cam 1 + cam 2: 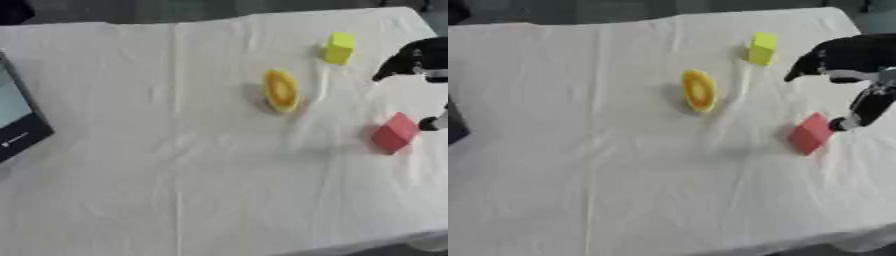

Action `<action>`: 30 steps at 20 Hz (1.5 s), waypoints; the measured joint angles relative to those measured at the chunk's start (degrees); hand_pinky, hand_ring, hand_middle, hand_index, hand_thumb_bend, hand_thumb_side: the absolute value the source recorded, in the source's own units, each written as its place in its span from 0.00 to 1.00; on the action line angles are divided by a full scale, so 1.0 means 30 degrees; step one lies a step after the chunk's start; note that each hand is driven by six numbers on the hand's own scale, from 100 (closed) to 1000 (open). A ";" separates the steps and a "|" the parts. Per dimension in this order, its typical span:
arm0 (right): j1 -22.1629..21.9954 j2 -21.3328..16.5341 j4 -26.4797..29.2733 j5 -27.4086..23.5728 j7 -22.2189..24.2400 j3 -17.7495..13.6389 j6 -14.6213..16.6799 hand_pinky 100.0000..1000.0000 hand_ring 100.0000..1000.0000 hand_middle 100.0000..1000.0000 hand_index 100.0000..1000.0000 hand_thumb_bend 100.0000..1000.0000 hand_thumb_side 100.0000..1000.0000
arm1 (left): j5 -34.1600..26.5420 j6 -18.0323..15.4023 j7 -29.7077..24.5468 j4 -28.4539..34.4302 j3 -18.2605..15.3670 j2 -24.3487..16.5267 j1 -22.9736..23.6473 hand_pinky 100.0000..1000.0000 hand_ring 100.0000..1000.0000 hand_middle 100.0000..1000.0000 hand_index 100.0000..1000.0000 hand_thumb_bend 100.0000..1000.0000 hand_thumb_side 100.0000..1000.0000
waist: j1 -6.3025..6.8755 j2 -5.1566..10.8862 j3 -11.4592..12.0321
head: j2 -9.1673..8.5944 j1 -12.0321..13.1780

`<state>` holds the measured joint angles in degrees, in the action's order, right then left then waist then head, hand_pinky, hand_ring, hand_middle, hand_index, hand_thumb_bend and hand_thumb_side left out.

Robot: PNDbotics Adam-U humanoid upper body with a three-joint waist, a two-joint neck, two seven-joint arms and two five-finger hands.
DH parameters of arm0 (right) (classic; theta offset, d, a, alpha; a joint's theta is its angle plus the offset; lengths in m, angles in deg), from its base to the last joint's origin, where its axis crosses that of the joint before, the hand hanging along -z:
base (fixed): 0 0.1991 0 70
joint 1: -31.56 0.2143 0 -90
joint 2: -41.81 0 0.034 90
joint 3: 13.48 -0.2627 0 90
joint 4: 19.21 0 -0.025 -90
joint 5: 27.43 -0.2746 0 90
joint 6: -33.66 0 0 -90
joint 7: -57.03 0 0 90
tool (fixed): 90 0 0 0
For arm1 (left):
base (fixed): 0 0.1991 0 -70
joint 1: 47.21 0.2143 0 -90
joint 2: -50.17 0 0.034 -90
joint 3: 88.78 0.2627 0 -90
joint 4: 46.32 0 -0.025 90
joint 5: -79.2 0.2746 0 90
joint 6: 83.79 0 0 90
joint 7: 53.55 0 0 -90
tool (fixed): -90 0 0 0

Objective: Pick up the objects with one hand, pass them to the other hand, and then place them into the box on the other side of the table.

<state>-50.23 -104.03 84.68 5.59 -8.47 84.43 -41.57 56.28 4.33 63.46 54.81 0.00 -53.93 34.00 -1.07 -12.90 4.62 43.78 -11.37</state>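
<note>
left eye: box at left edge | yellow block far right, yellow-orange oval mid-table, red block right | right eye: right hand spread wide above red block, fingertip near it

- A table covered with a white cloth, creased in long folds, fills most of both views.
- A yellow block stands near the far right corner.
- A yellow-orange oval piece lies near the middle, nearer than the block.
- A red block sits tilted by the right edge.
- A dark box rests at the left edge.
</note>
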 measured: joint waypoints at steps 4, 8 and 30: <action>-0.0302 0.0007 -0.0441 0.0344 -0.0262 0.0121 0.0276 0.98 0.88 0.84 0.91 0.56 0.08 | 0.0002 0.0018 0.0025 -0.0001 0.0000 0.0110 0.0030 0.81 0.87 0.88 0.88 0.97 0.50 | 0.0001 -0.0046 -0.0009 | 0.0000 0.0011; -0.0408 0.0149 -0.0925 0.0525 -0.0489 0.0300 0.0514 0.98 0.88 0.83 0.91 0.56 0.08 | 0.0002 0.0020 0.0027 -0.0004 0.0001 0.0149 0.0030 0.81 0.87 0.88 0.88 0.97 0.50 | 0.0018 -0.0075 -0.0009 | 0.0000 -0.0004; 0.0516 0.1579 -0.3883 0.0857 -0.1762 0.1425 0.0797 0.97 0.84 0.80 0.85 0.55 0.08 | 0.0002 0.0048 0.0020 0.0006 0.0014 0.0488 0.0029 0.81 0.87 0.88 0.88 0.96 0.50 | 0.0556 -0.0362 0.0357 | 0.0001 -0.0609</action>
<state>-48.68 -99.29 73.03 8.16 -13.76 88.70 -39.18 56.28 4.47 63.51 54.83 0.04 -52.46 34.08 0.60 -13.99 5.69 43.78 -13.20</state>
